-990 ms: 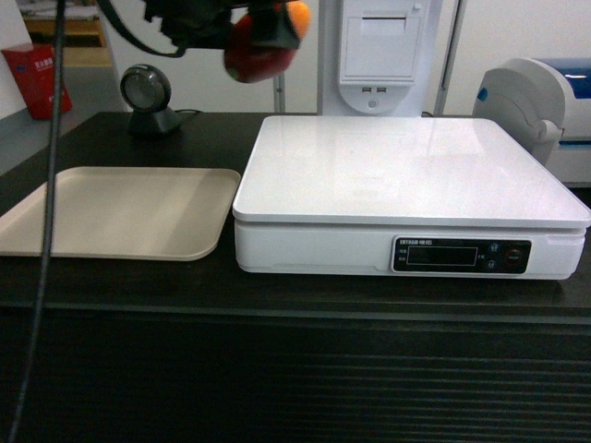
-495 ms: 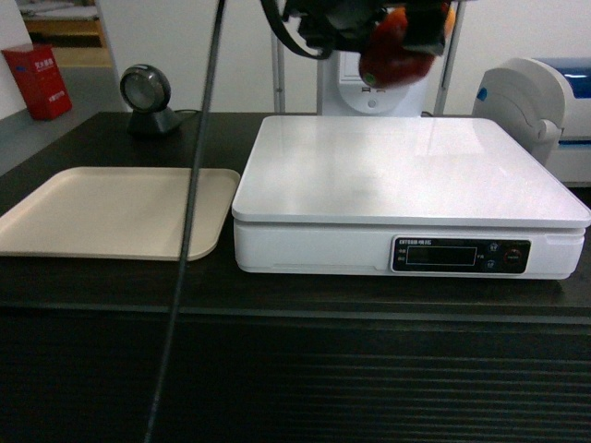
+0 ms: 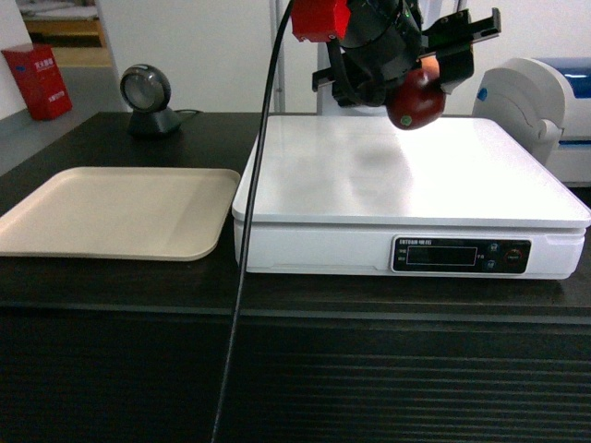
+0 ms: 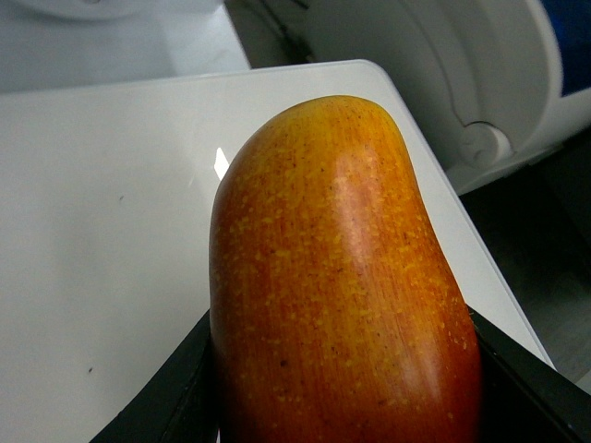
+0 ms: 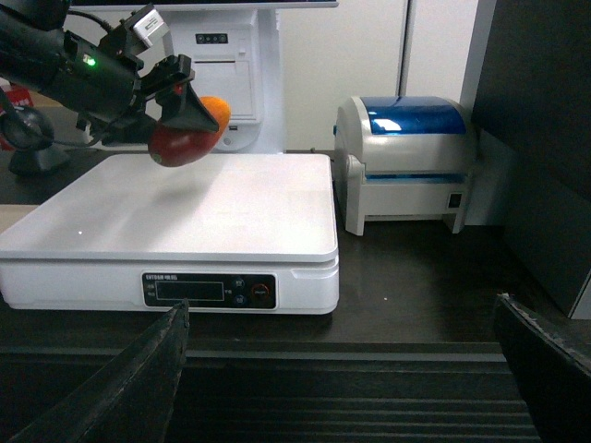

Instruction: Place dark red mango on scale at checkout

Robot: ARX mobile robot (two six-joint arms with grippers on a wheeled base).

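Note:
The dark red mango [image 3: 416, 100] hangs a little above the back part of the white scale [image 3: 406, 175], not touching it. My left gripper [image 3: 420, 81] is shut on the mango, one black finger on each side. In the left wrist view the mango [image 4: 342, 277] fills the frame, orange-red and speckled, between the fingers [image 4: 175, 397], with the scale's top [image 4: 111, 231] below. The right wrist view shows the mango [image 5: 185, 143] over the scale [image 5: 185, 217] from in front. My right gripper [image 5: 342, 369] is open and empty, low before the checkout's ribbed front [image 5: 351, 388].
A flat beige tray [image 3: 111, 212] lies left of the scale on the dark counter [image 3: 295, 369]. A round scanner [image 3: 148, 97] stands at the back left. A white and blue label printer [image 5: 406, 157] sits right of the scale. A black cable [image 3: 249, 240] hangs across the head view.
My left gripper has carried the mango rightward and down, from high over the tray side to just above the scale's back part. The hanging cable swung right with it.

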